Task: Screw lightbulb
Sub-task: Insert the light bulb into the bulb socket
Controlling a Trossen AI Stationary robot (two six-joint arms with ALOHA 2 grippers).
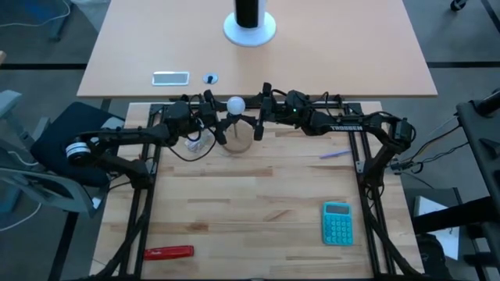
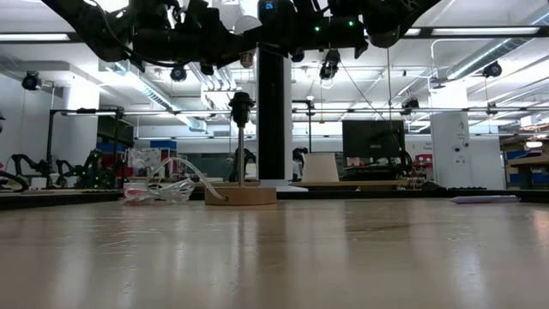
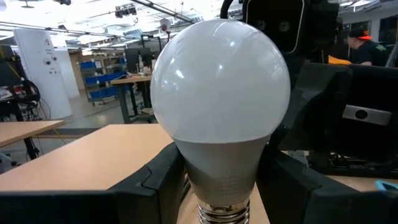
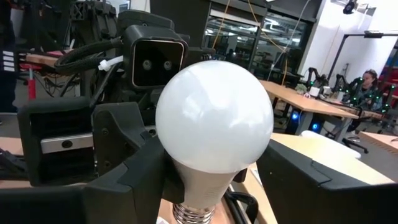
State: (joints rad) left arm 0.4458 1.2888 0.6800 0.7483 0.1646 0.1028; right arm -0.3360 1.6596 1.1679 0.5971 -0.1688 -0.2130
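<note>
1. Hanging above the far middle of the bench (image 1: 258, 195), the lightbulb (image 1: 235, 104) sits pinched by both end effectors.
2. The left end effector (image 1: 212, 109) clamps its grey neck.
3. The right end effector (image 1: 260, 108) clamps it from the opposite side.
4. Below stands the wooden stand (image 2: 241, 195), beside a plastic wrapper (image 2: 159, 190).

Bright ceiling lights; glare on lightbulb (image 3: 221, 74); tabletop (image 2: 274, 257) foreground blurred
</note>
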